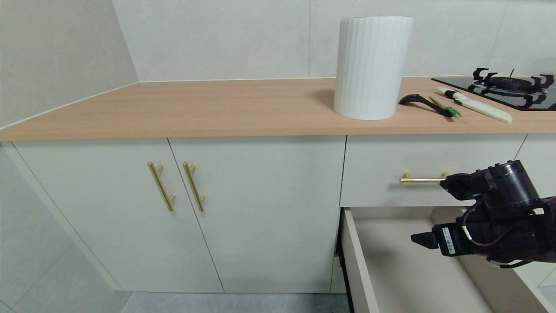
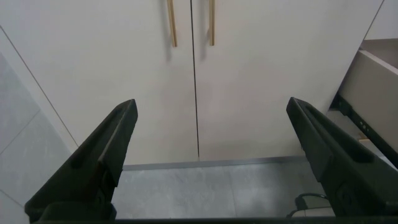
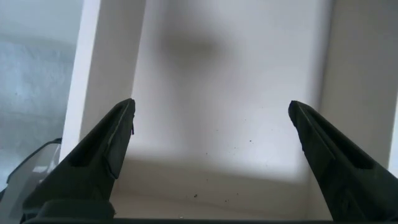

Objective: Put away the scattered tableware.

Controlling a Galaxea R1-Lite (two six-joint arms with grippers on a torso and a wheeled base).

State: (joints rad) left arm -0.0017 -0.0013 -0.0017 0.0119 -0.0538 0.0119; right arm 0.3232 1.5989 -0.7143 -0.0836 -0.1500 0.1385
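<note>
On the wooden countertop (image 1: pixel 217 104), to the right of a tall white ribbed container (image 1: pixel 371 67), lie a black spoon (image 1: pixel 423 102), a thin stick with a green end (image 1: pixel 447 108) and a white knife-like utensil (image 1: pixel 475 104). Below them a drawer (image 1: pixel 354 256) stands pulled out, its inside bare (image 3: pixel 230 93). My right gripper (image 1: pixel 434 213) hangs open over the drawer, holding nothing (image 3: pixel 211 109). My left gripper (image 2: pixel 211 109) is open and holds nothing, low in front of the double cabinet doors (image 2: pixel 249 81).
A black gas hob (image 1: pixel 508 87) sits at the counter's far right. A shut drawer with a gold handle (image 1: pixel 421 179) is above the open one. The cabinet doors carry gold handles (image 1: pixel 178 187). Grey floor tiles (image 2: pixel 205 193) lie below.
</note>
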